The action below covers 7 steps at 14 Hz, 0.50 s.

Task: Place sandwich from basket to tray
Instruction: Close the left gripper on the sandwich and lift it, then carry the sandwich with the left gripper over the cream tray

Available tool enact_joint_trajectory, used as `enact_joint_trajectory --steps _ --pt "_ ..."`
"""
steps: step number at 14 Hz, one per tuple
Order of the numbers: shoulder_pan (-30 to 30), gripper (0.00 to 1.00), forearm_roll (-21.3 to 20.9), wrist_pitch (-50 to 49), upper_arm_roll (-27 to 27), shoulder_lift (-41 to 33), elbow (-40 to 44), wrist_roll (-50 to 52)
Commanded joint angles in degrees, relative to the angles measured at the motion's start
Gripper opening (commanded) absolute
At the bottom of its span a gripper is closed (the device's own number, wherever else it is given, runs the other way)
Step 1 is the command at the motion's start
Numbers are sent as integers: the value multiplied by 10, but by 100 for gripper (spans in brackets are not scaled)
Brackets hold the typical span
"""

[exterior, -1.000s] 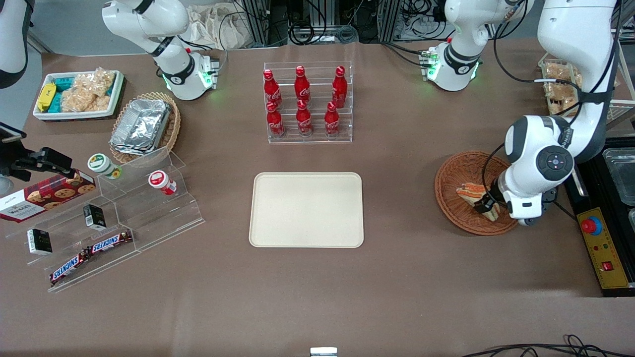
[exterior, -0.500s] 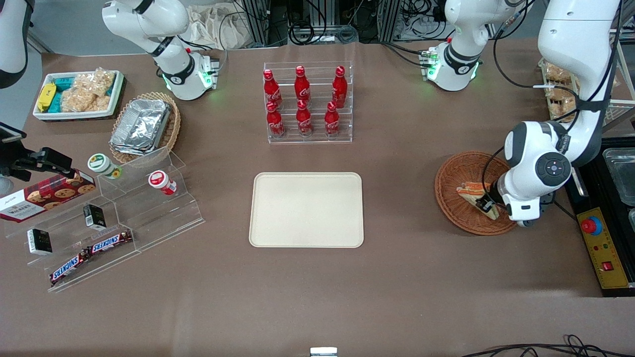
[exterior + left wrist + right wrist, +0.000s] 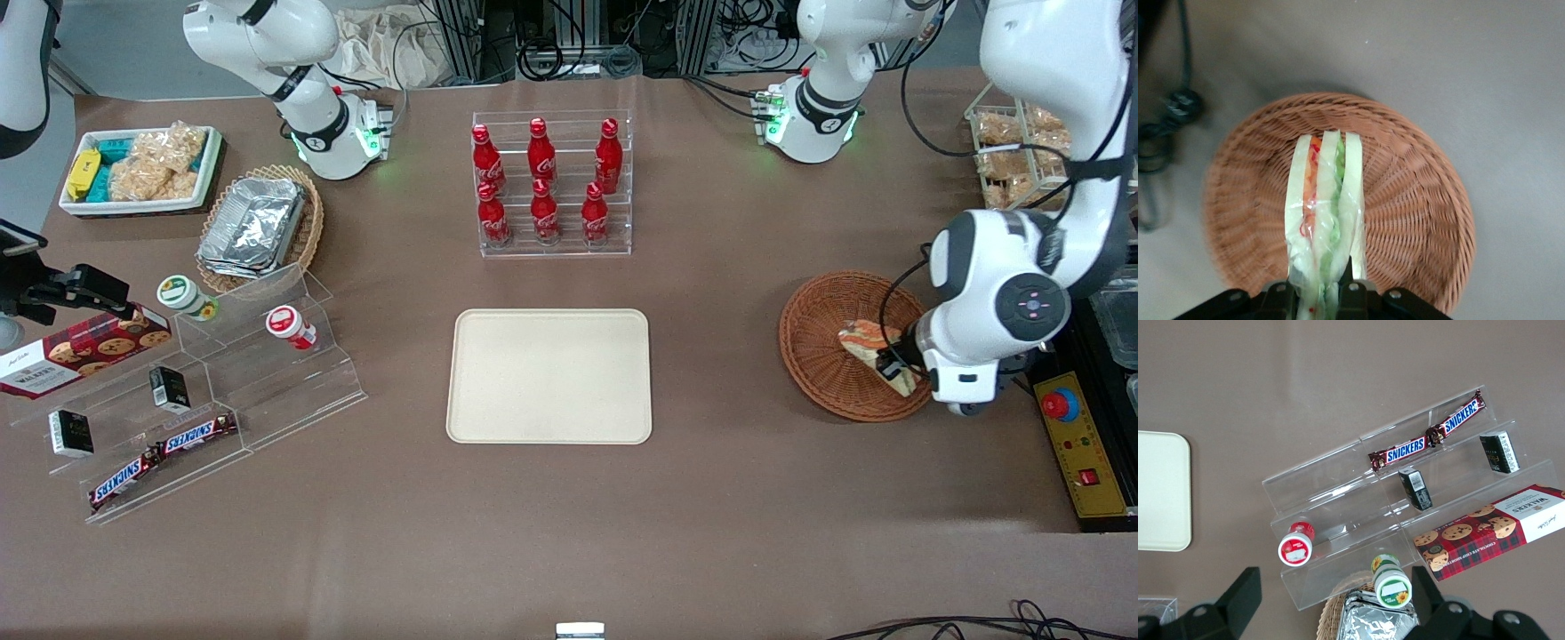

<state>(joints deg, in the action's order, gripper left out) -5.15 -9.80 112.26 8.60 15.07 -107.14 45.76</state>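
Observation:
The sandwich (image 3: 869, 348), a clear-wrapped pale wedge with orange and green filling, hangs above the reddish-brown wicker basket (image 3: 822, 356) at the working arm's end of the table. My left gripper (image 3: 892, 366) is shut on the sandwich's wide end. In the left wrist view the sandwich (image 3: 1325, 207) runs out from between the black fingers (image 3: 1346, 293), raised over the basket (image 3: 1418, 207). The cream tray (image 3: 549, 375) lies flat at mid-table, with nothing on it; a corner of it shows in the right wrist view (image 3: 1161, 493).
A clear rack of red soda bottles (image 3: 544, 182) stands farther from the front camera than the tray. A yellow control box with a red button (image 3: 1078, 444) lies beside the basket. A clear stepped stand with snacks (image 3: 191, 391) and a paler basket of foil containers (image 3: 258, 227) sit toward the parked arm's end.
My left gripper has risen with the sandwich and shifted toward the working arm's table end; the sandwich has lifted off the basket floor.

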Motion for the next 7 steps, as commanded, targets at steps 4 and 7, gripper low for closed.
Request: enact_joint_trajectory --steps 4,7 --pt "8 0 6 -199 145 24 234 -165" --pt "16 0 16 -147 271 107 263 -164"
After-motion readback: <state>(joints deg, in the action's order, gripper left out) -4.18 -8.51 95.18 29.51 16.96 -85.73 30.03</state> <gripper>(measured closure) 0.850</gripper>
